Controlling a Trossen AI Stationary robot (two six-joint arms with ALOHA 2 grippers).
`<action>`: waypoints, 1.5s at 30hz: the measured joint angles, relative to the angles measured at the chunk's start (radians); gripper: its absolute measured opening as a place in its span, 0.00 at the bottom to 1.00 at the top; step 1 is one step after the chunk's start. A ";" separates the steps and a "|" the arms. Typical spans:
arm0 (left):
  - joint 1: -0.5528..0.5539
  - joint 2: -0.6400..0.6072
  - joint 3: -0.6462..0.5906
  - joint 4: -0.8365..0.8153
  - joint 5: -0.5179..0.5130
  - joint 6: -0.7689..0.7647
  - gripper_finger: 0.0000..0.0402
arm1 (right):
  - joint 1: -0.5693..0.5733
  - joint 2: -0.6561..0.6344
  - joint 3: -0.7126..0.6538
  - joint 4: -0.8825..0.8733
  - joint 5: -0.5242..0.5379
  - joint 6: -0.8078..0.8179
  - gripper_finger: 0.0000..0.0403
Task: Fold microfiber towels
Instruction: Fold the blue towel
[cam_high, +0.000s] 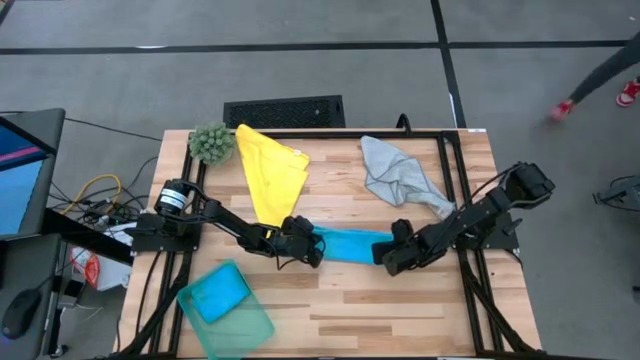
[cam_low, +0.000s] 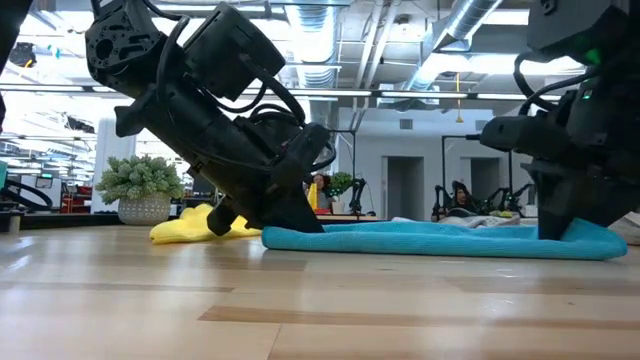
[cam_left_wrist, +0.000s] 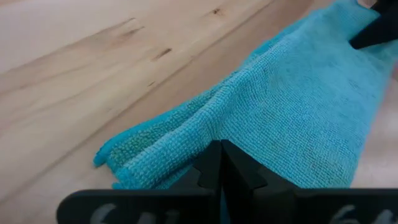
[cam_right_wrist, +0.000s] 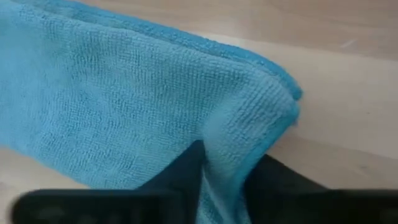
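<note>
A bright blue microfiber towel (cam_high: 350, 245) lies folded in a long strip on the wooden table (cam_high: 400, 310), near its middle. My left gripper (cam_high: 312, 252) is shut on the strip's left end, and my right gripper (cam_high: 385, 258) is closing on its right end. A yellow towel (cam_high: 270, 175) and a light grey towel (cam_high: 400, 175) lie crumpled toward the far edge. A blue towel (cam_high: 222, 293) rests in a clear bin at the near left. My left gripper pinches the towel's left end (cam_left_wrist: 205, 140) between its two fingers, slanting down from the table's left. Several layers show at that end, and creases run to the fingertips. The towel lies on the table. My right gripper is closing on a raised fold at the towel's right end (cam_right_wrist: 245, 134) between its two fingers (cam_right_wrist: 180, 171), coming steeply from above. The rest of the towel lies flat on the table (cam_low: 450, 240).
A fuzzy green plant ball (cam_high: 211, 142) stands at the far left corner. The clear bin (cam_high: 250, 325) juts over the near left edge. Bare wood lies toward the near right. A person's legs (cam_high: 600, 75) pass on the floor beyond the far right corner.
</note>
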 joint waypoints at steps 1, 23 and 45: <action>0.000 -0.002 0.000 0.003 0.010 0.000 0.00 | 0.000 -0.006 -0.001 -0.006 -0.006 0.000 0.25; 0.045 0.097 0.246 0.049 0.280 0.154 0.00 | -0.002 -0.135 -0.004 -0.120 -0.033 -0.029 0.04; 0.059 0.004 0.328 -0.173 0.335 0.228 0.00 | -0.090 -0.083 0.266 -0.122 -0.010 -0.307 0.05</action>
